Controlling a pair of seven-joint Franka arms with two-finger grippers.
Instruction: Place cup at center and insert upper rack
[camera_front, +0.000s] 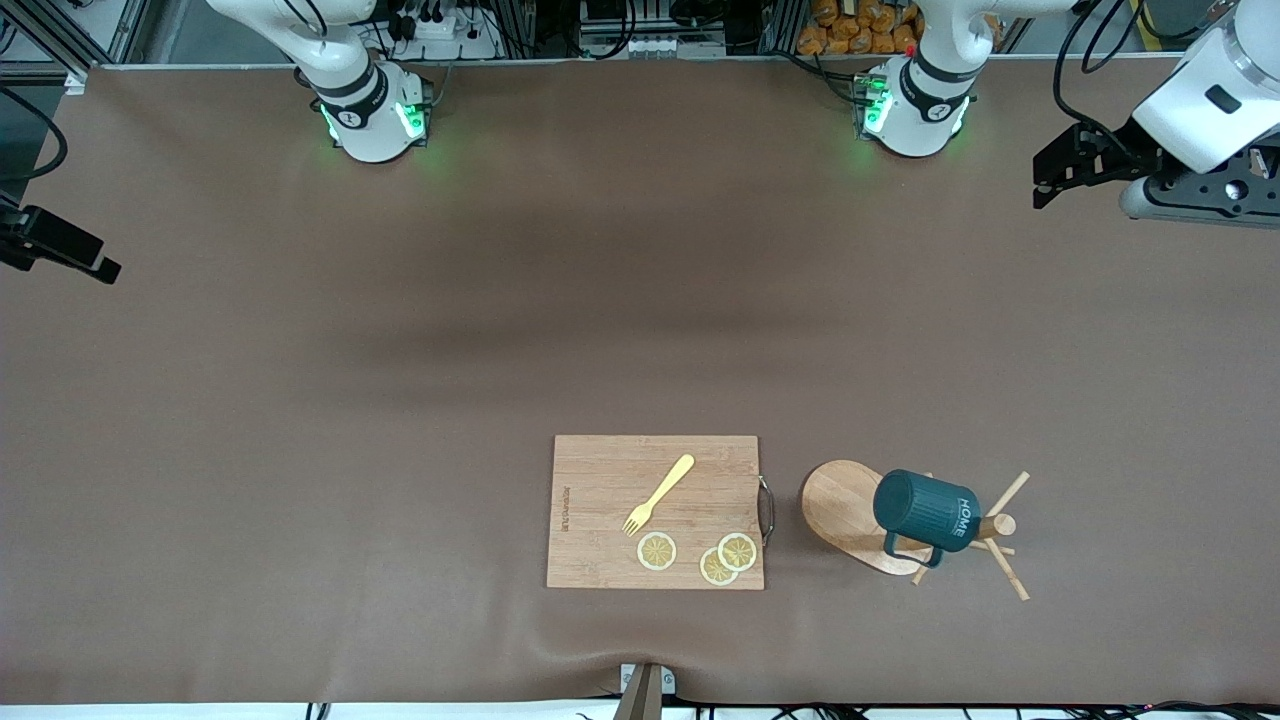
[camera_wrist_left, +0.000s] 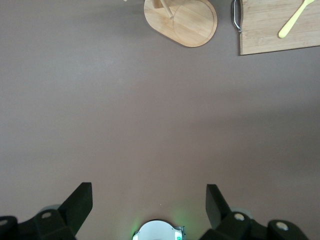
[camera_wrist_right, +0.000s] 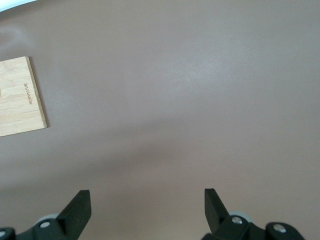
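Teal ribbed cup (camera_front: 925, 512), hung on bamboo upper rack (camera_front: 845, 510) toward left arm's end, just beside rectangular wooden cutting board (camera_front: 600, 500) bearing yellow fork (camera_front: 658, 494) and lemon slices (camera_front: 720, 557). Left gripper (camera_wrist_left: 149, 205) and right gripper (camera_wrist_right: 148, 209) spread over bare brown mat, waiting.

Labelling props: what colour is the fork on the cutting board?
Pale yellow plastic fork, clearest in the front view.

I see a wooden board (camera_front: 655, 511) lying flat on the brown table (camera_front: 400, 400), near the front camera. On it I make out a yellow fork (camera_front: 658, 494) set at a slant and three lemon slices (camera_front: 657, 551), two of them overlapping. A metal handle (camera_front: 767, 510) is on one short edge
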